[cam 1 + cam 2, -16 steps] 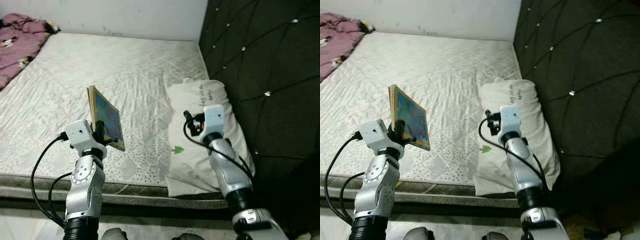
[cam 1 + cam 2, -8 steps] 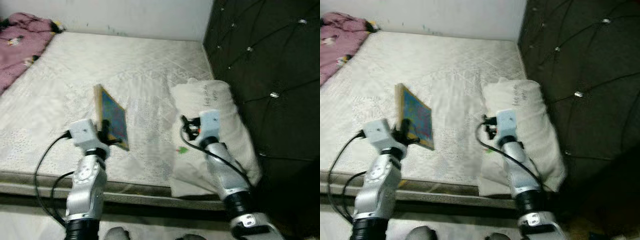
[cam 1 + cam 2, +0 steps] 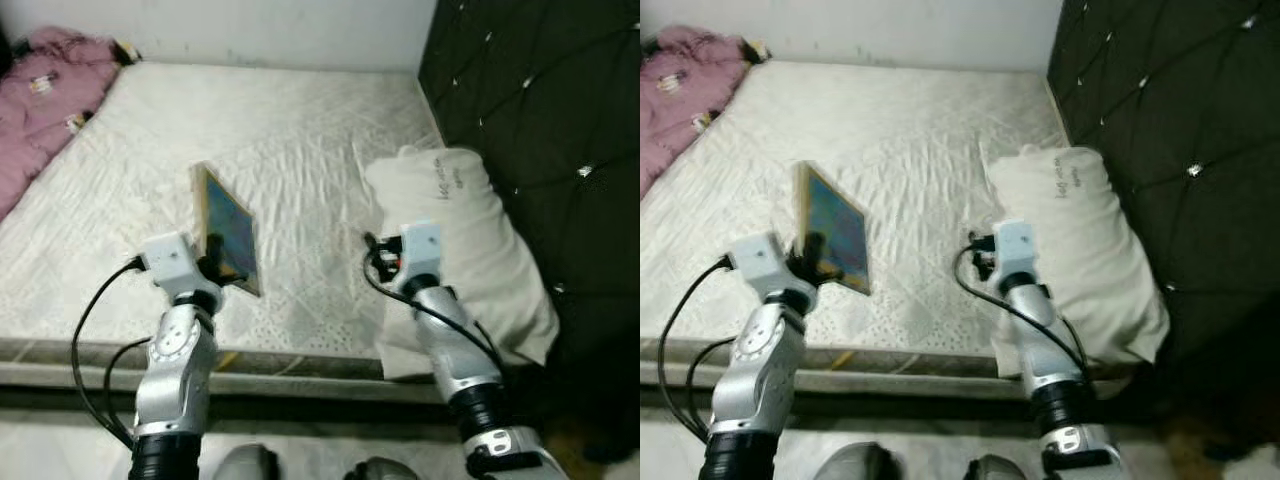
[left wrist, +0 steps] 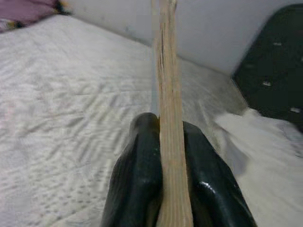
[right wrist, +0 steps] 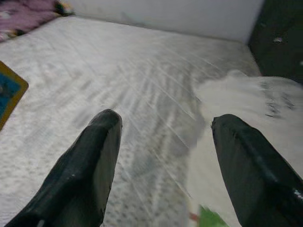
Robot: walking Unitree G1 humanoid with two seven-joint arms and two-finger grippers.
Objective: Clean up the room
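Observation:
A flat picture book (image 3: 228,232) with a colourful cover and pale wooden-looking edge is held up on edge above the bare white mattress (image 3: 280,140). My left gripper (image 3: 214,258) is shut on the book's lower edge; in the left wrist view its black fingers (image 4: 142,179) clamp the book's spine (image 4: 168,94) from both sides. My right gripper (image 3: 374,258) hovers open over the mattress beside a white pillow (image 3: 470,240), its fingers (image 5: 94,161) spread wide with nothing between them.
A crumpled pink blanket (image 3: 45,95) lies at the mattress's far left corner. A dark tufted headboard (image 3: 540,90) rises along the right side behind the pillow. The mattress's front edge (image 3: 300,365) runs just in front of my arms. A white wall stands at the back.
The camera has shifted, so the pillow and headboard sit further right and the picture is sharper. Both arms keep about the same pose, the book still held.

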